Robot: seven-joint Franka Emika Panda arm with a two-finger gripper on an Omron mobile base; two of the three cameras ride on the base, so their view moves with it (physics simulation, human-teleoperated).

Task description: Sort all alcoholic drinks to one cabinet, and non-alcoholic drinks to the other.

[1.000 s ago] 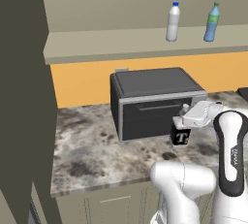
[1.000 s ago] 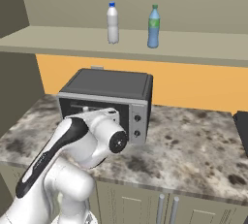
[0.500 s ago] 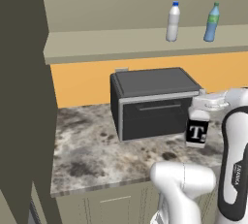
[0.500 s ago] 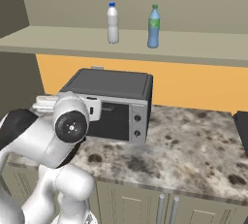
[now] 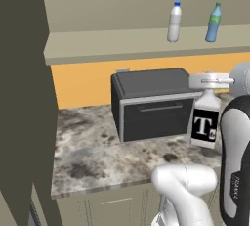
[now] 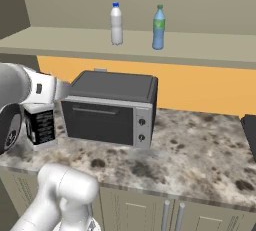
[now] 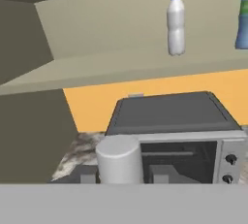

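Observation:
The square clear bottle with the black "T" label [image 5: 204, 125] is an alcoholic drink. It hangs upright just right of the oven's front, and my gripper [image 5: 210, 80] is shut on its pale neck. From the other side, the same bottle [image 6: 41, 125] sits left of the oven. In the hand view its pale cap [image 7: 119, 159] rises between my fingertips [image 7: 88, 175]. Two non-alcoholic drinks stand on the open cabinet shelf [image 5: 122, 44] above. They are a whitish blue-capped bottle [image 5: 174, 22] and a blue green-topped bottle [image 5: 213, 23].
A dark toaster oven [image 5: 152, 105] stands on the marble counter [image 5: 93, 156] against the orange wall. A tall dark cabinet panel [image 5: 24, 98] fills the left side. My own white arm [image 5: 234, 161] rises close to the right of the held bottle.
The "T" bottle has moved right and slightly up in the gripper, going from tilted to upright. The arm has swung around with it. The shelf bottles have not moved.

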